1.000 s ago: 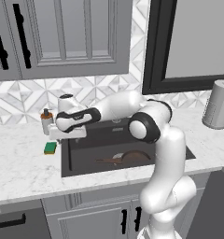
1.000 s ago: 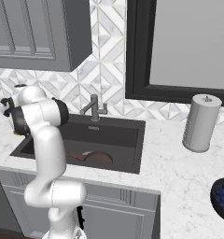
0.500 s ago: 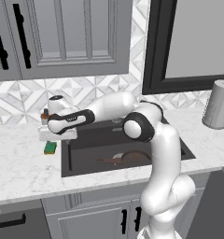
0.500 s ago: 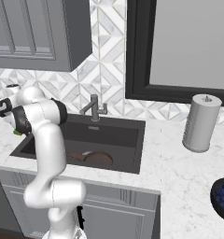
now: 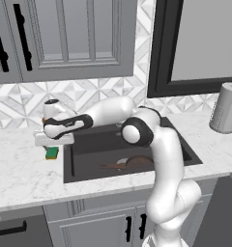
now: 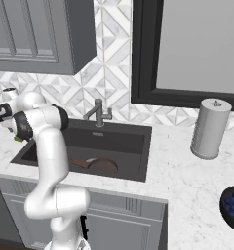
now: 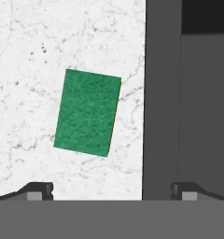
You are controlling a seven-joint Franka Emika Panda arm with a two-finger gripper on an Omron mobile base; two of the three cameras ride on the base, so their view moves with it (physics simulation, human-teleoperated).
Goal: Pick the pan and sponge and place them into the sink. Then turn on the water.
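The sponge (image 5: 51, 153) lies green side up on the white marble counter, just left of the sink (image 5: 89, 144). My gripper (image 5: 52, 145) hangs right above it, pointing down, open and holding nothing. In the hand view the sponge (image 7: 88, 112) sits between and ahead of my gripper's (image 7: 113, 191) two fingertips (image 7: 37, 190), nearer the left one, with the sink's dark rim (image 7: 163, 93) to its right. The dark brown pan (image 5: 137, 162) rests inside the basin with its handle pointing left. The pan (image 6: 102, 164) also shows below the grey faucet (image 6: 98, 113). No water runs.
A grey paper towel roll (image 6: 210, 128) stands on the counter right of the sink. A dark bowl of blue berries (image 6: 233, 205) sits at the far right front. Grey cabinets hang above the counter and a dark-framed window is behind the sink.
The arm has swung left, carrying the open gripper from above the sink's left edge to right over the sponge. The pan and sponge have not moved.
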